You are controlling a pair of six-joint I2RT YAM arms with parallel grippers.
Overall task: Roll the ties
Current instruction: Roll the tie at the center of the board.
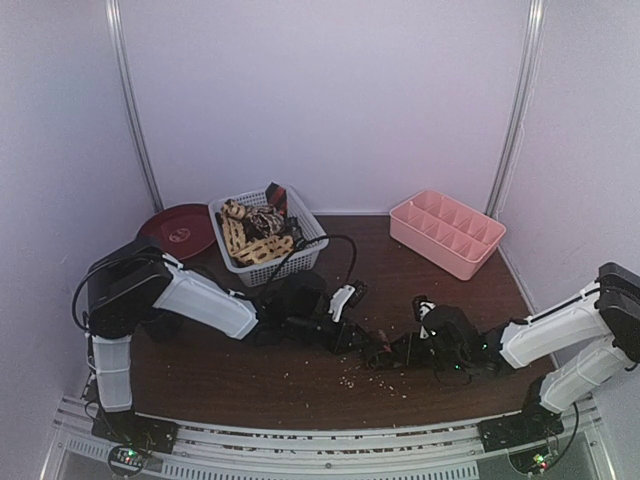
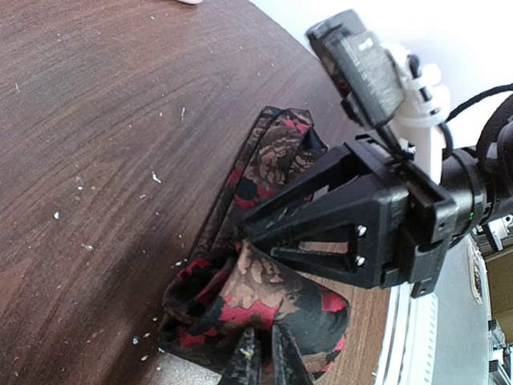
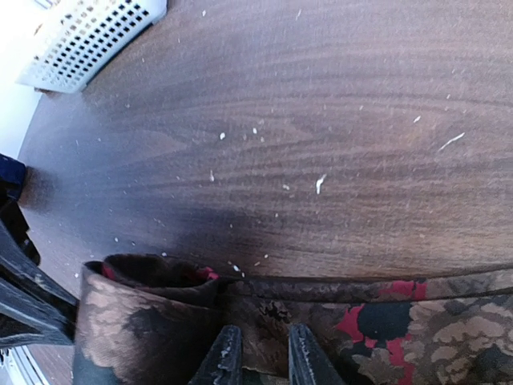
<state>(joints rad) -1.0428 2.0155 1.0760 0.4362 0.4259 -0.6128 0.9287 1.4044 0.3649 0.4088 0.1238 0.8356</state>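
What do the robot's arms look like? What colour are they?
The left arm and right arm have smooth white shells and chunky black joints. Black cables loop off them. The left end effector and right end effector are black with two pointed fingers; the right one's look like triangles with holes.

No legible text, labels or numbers anywhere.

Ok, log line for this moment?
red-patterned tie: bunched on table | right end effector: slightly open at tie | left end effector: at tie's fold, grip unclear | basket: more ties inside
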